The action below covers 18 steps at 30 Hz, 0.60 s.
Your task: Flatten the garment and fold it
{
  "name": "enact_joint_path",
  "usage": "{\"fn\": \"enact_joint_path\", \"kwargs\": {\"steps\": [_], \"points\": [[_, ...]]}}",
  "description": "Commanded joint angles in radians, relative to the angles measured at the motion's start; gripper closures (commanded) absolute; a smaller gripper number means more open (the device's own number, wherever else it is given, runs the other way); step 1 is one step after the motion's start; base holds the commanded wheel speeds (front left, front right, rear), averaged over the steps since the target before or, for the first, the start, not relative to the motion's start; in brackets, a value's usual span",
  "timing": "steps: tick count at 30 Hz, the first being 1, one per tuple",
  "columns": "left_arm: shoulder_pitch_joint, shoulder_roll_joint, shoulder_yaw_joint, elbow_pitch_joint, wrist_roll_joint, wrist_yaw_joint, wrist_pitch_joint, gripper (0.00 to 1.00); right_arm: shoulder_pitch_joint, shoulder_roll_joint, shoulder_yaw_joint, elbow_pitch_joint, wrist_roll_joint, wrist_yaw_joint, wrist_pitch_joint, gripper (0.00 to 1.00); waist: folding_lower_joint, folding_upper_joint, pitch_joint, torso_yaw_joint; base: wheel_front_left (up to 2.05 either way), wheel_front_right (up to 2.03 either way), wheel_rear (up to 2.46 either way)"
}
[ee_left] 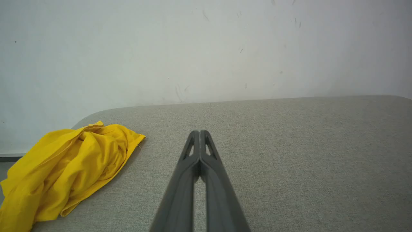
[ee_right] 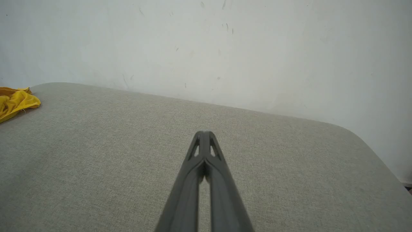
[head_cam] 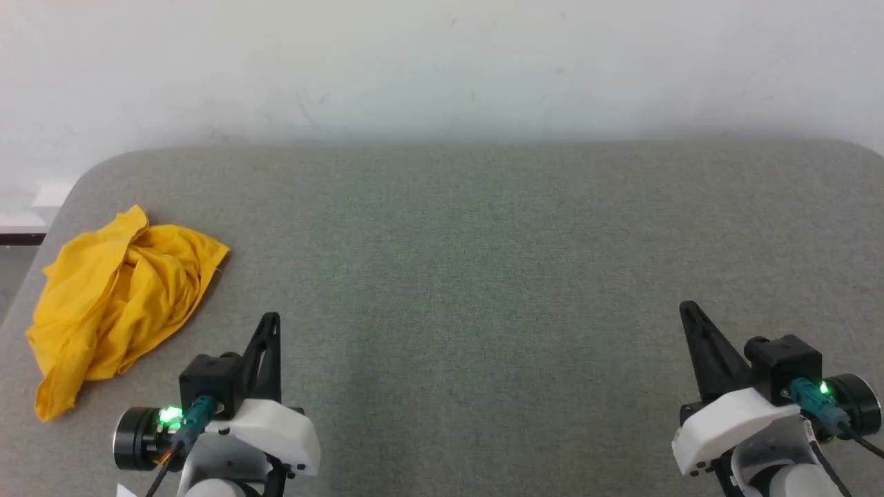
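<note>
The garment is a mustard-yellow heap, crumpled at the table's far left edge; no print or label shows. In the left wrist view the garment lies left of my fingers, and a corner of the garment shows at the left edge of the right wrist view. My left gripper hovers at the lower left, just right of the heap and apart from it, shut on nothing. The same left gripper shows its tips pressed together. At the lower right my right gripper is far from the cloth, and the right gripper is also shut and empty.
A grey fabric-covered table with rounded corners spreads across the view. A white wall rises right behind its far edge. Beyond the table's left edge a strip of floor shows.
</note>
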Motion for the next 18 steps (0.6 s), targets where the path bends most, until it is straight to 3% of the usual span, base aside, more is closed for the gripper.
{"fn": "enact_joint_path", "kwargs": {"steps": [1,18], "points": [[0.005,-0.002,0.004,-0.006,0.006,0.005,-0.001,1.0,-0.007,0.004,0.0,-0.007,-0.006,-0.002,0.0,1.0,0.0,0.0,0.0,0.0,0.0,0.0,0.0],[0.005,-0.002,0.004,-0.006,0.006,0.005,-0.001,1.0,-0.007,0.004,0.0,-0.007,-0.006,-0.002,0.0,1.0,0.0,0.0,0.0,0.0,0.0,0.0,0.0]]}}
